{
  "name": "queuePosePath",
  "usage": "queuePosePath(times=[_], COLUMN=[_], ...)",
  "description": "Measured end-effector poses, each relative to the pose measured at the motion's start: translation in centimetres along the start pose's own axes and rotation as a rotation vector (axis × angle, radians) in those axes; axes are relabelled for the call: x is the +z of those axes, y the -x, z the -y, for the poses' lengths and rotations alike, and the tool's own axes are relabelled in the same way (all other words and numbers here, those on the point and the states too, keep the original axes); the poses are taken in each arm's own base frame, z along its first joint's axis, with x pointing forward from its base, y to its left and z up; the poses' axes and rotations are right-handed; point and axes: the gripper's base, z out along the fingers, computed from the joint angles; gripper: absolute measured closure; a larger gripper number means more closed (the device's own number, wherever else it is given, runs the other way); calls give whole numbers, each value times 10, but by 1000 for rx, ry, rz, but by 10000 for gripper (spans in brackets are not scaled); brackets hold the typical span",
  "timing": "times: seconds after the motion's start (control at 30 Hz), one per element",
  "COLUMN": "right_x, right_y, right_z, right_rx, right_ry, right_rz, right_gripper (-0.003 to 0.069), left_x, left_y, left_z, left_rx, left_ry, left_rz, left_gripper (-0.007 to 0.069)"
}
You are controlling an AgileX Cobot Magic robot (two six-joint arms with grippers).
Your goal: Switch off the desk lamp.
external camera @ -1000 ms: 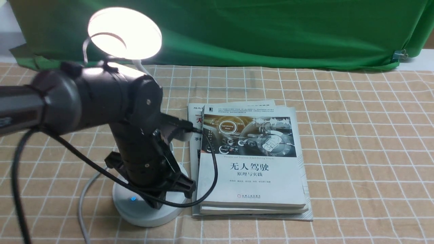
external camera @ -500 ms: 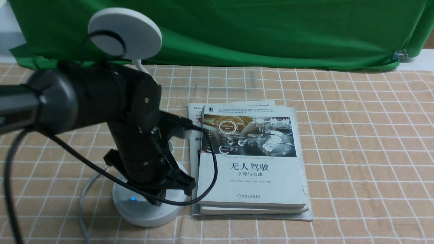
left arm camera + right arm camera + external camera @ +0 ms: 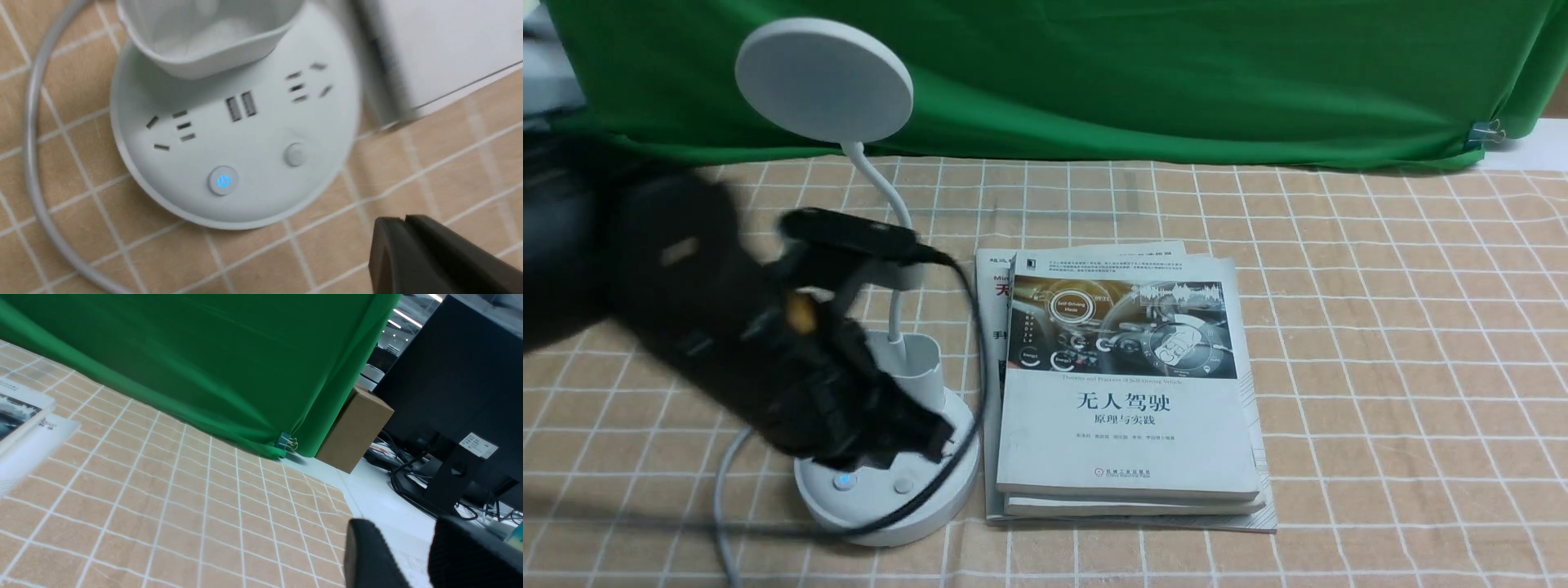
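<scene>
With the white disc-headed gooseneck desk lamp [image 3: 823,80] at frame left already dark, the black left gripper [image 3: 402,222], fingers pressed together, should rise straight away from its round base [image 3: 253,196], trailing black cable [image 3: 970,327] kept clear.

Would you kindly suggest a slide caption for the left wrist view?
Close on the desk lamp: sockets, a blue-lit power button, a plain button, left gripper in the foreground.
</scene>
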Motion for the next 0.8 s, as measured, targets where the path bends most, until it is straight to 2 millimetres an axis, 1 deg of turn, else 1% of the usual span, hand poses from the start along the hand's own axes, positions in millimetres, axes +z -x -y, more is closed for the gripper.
queuePosePath(times=[0.03, 0.1, 0.17, 0.23, 0.33, 0.37, 0.4, 0.43, 0.53, 0.6, 0.7, 0.8], right_x=[0, 0, 0, 0, 0, 0, 0, 0, 0, 0, 0, 0], right_y=[0, 0, 0, 0, 0, 0, 0, 0, 0, 0, 0, 0], right_z=[0, 0, 0, 0, 0, 0, 0, 0, 0, 0, 0, 0], right_rx=[0, 0, 0, -1, 0, 0, 0, 0, 0, 0, 0, 0], right_ry=[0, 0, 0, 0, 0, 0, 0, 0, 0, 0, 0, 0], right_rz=[0, 0, 0, 0, 0, 0, 0, 0, 0, 0, 0, 0], right_gripper=[417, 417, 417, 417, 417, 417, 417, 417, 417, 417, 417, 417], left_x=[-11, -25, -41, -48, -61, -61, -60, -62, -58, -56, -53, -48], left_y=[-8, -24, -45, -61, -90, -97, -111, -117, -138, -149, -157, -161], left_z=[1, 3, 3, 3, 2, 2, 1, 1, 0, -1, -2, -2], left_rx=[2, 3, 5, -3, -18, -20, -27, -28, -27, -25, -24, -25], left_ry=[-6, -15, -18, -19, -24, -25, -26, -27, -29, -30, -30, -29], left_rz=[83, 190, 345, 428, 593, 615, 659, 685, 722, 742, 752, 737], left_gripper=[619, 619, 619, 619, 619, 619, 619, 619, 619, 619, 619, 619])
